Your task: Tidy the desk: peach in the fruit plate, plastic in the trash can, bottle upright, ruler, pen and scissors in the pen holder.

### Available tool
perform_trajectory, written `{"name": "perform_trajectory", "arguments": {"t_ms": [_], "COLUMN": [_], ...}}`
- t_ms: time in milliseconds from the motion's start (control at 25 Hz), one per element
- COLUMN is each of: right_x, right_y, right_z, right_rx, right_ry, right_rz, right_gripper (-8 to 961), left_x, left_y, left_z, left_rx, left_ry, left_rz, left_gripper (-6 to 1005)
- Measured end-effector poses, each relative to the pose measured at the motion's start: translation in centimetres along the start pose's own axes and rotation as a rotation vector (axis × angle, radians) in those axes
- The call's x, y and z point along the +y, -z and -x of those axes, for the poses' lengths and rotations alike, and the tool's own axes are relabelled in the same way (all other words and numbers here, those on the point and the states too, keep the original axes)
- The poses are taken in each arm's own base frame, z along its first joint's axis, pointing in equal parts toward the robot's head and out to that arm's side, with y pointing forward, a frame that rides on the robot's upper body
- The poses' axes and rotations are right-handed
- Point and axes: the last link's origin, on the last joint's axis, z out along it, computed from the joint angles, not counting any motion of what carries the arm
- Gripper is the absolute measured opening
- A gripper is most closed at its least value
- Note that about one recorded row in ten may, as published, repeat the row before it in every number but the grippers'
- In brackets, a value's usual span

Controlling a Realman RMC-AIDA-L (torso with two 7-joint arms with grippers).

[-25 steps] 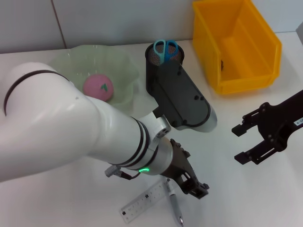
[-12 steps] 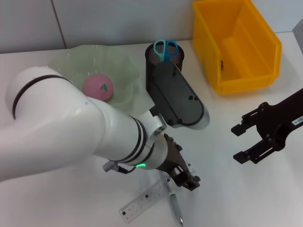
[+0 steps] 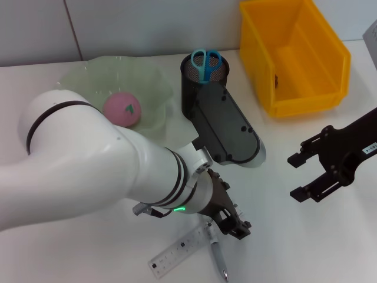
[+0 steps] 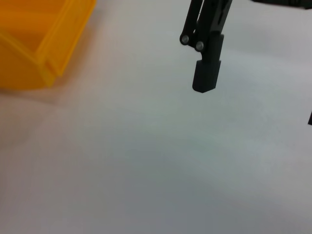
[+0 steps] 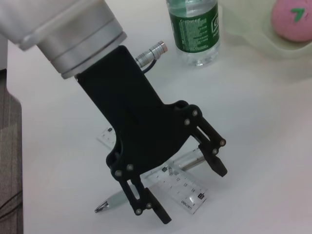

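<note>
My left gripper (image 3: 234, 227) hangs open low over the desk (image 3: 283, 247), just above the clear ruler (image 3: 175, 253) and the silver pen (image 3: 218, 260). In the right wrist view its fingers (image 5: 218, 167) straddle the ruler (image 5: 187, 191), holding nothing, and the pen (image 5: 111, 202) pokes out beside them. The bottle (image 5: 194, 29) stands upright there. The peach (image 3: 122, 109) lies in the fruit plate (image 3: 154, 82). The scissors (image 3: 206, 61) stand in the pen holder (image 3: 191, 97). My right gripper (image 3: 296, 178) is open at the right. No plastic is in view.
The yellow trash can (image 3: 306, 88) stands at the back right, also seen in the left wrist view as the trash can (image 4: 39, 44). My left arm's white forearm (image 3: 88, 171) covers the left middle of the desk and hides the bottle from the head view.
My left gripper has shifted slightly left and back, closer over the ruler and pen, and its wrist has turned. The right arm has stayed put.
</note>
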Motion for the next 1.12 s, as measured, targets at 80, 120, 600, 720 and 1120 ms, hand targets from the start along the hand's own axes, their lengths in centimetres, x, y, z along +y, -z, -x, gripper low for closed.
{"name": "perform_trajectory", "arguments": {"t_ms": [80,120,600,720,1120], "right_x": [-0.04,-0.07,-0.19,-0.23,-0.19], "right_y": [0.01,0.02,0.09,0.09,-0.02], "right_z": [0.1,0.09,0.27,0.38,0.42], "right_rx": [0.002,0.008,0.021,0.025,0.033], "right_ry": [0.0,-0.002,-0.005,-0.007,-0.019], "right_rz": [-0.001,-0.002,-0.005,-0.006,-0.002], "right_gripper": [787,787,787,787,786], "left_x": [-0.04,-0.01,0.03,0.0,0.02], "left_y": [-0.1,-0.14,-0.6,-0.63,-0.83], "left_z": [0.03,0.03,0.26,0.31,0.53], "left_rx": [-0.004,-0.005,-0.01,-0.012,-0.026], "left_ry": [-0.003,-0.006,-0.02,-0.021,-0.04], "left_rz": [-0.001,-0.001,-0.005,-0.005,-0.008], "left_gripper": [808,808,807,807,807]}}
